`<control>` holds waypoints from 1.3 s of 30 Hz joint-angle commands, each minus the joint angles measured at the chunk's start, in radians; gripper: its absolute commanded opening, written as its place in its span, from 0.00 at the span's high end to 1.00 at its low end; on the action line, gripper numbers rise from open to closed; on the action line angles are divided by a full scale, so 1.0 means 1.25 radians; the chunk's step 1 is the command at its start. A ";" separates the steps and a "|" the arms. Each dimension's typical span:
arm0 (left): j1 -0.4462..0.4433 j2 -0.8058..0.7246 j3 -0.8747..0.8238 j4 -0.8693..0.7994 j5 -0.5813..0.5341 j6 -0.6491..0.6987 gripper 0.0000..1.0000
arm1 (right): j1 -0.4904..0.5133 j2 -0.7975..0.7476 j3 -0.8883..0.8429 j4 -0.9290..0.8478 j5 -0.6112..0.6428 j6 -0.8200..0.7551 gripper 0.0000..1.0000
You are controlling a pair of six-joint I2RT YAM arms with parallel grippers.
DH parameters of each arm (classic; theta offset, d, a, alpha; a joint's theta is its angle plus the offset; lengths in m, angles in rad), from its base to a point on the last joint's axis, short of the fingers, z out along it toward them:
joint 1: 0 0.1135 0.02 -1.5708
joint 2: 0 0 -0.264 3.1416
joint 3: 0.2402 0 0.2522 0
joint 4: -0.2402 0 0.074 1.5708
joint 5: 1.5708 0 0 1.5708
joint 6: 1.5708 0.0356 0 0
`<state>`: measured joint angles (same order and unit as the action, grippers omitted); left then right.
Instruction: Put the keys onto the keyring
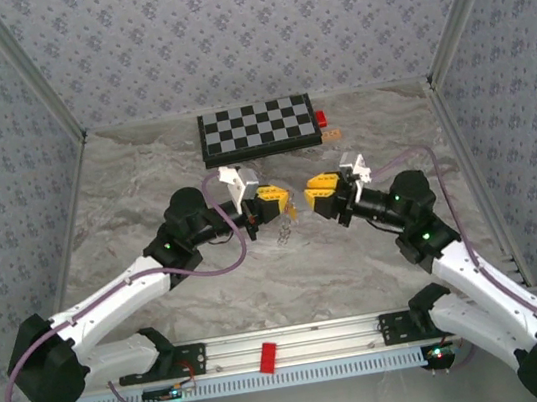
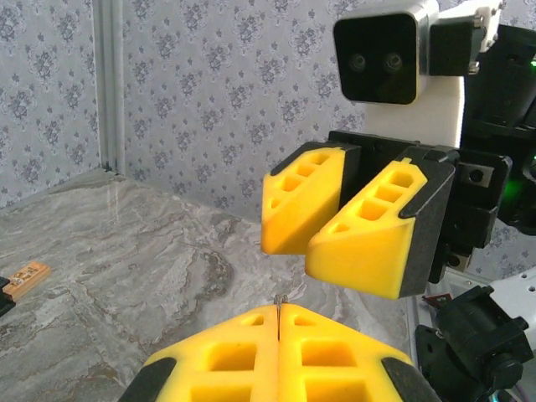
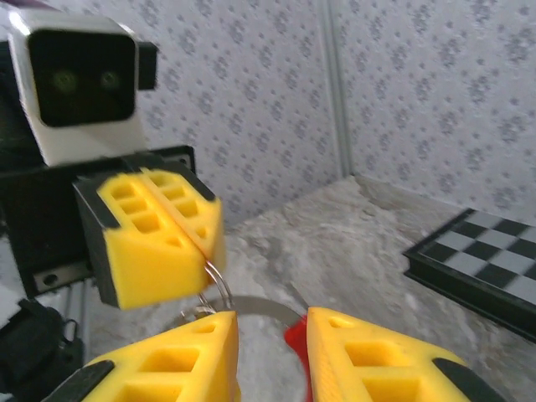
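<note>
Left fingers [image 3: 159, 243] pinched tight on keyring [image 3: 251, 303]; loop seemingly level, stopping short of right fingers [image 3: 368, 360], parted, gripping nothing.

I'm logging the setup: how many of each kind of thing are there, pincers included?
Pincers: 2 (left pincer, right pincer)
Chessboard: 1
Keyring: 1
Small red block beside the board: 1
Small orange piece: 1
Total: 6

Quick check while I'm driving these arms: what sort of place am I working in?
Most likely an enclosed robot test booth, not a home: patterned panel walls box in a marble-look table, and the arms are bolted to a metal rail at its near edge.
</note>
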<state>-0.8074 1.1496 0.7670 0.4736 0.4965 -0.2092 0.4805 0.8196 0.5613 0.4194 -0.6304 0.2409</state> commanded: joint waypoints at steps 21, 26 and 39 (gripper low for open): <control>-0.004 -0.010 0.011 0.050 0.000 -0.009 1.00 | 0.006 0.137 -0.019 0.226 -0.122 0.147 0.69; -0.004 -0.018 0.007 0.044 -0.014 -0.003 1.00 | -0.011 0.112 -0.037 0.229 -0.086 0.146 0.69; -0.005 0.003 0.017 0.062 0.016 -0.020 1.00 | -0.003 0.137 -0.003 0.224 -0.159 0.148 0.62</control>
<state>-0.8074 1.1522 0.7670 0.4778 0.4858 -0.2226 0.4675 0.9806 0.5205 0.6785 -0.7868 0.4225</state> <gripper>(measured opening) 0.058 0.377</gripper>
